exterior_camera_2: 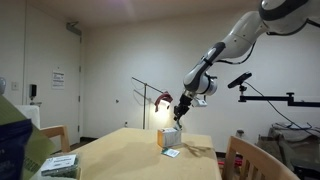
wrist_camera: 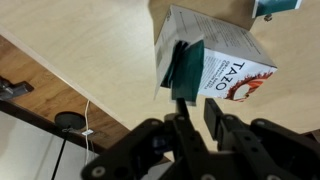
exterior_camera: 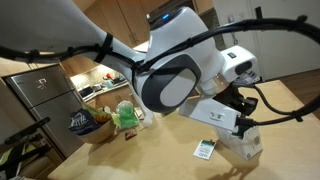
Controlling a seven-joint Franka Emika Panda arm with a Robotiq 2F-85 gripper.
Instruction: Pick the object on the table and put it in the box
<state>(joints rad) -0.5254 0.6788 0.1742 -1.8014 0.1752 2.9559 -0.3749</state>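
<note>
The box (wrist_camera: 225, 60), a white tea carton with a red-orange mark, lies on the wooden table with its open end to the left in the wrist view. The object (wrist_camera: 184, 68), a dark teal packet, stands in that open end, partly inside. My gripper (wrist_camera: 197, 105) hovers just above it. The jaws stand a narrow gap apart with only table showing between them, and the left fingertip (wrist_camera: 179, 112) is at the packet's lower edge. In both exterior views the gripper (exterior_camera: 240, 120) (exterior_camera_2: 180, 108) hangs right over the box (exterior_camera: 245, 148) (exterior_camera_2: 169, 137).
A small white packet with green print (exterior_camera: 205, 150) (exterior_camera_2: 171, 153) lies on the table beside the box. Snack bags (exterior_camera: 82, 122) and a green bag (exterior_camera: 127, 117) sit at the table's far end. Chairs (exterior_camera_2: 245, 158) stand around the table (exterior_camera_2: 120, 155). The table's edge (wrist_camera: 60, 85) runs diagonally on the left.
</note>
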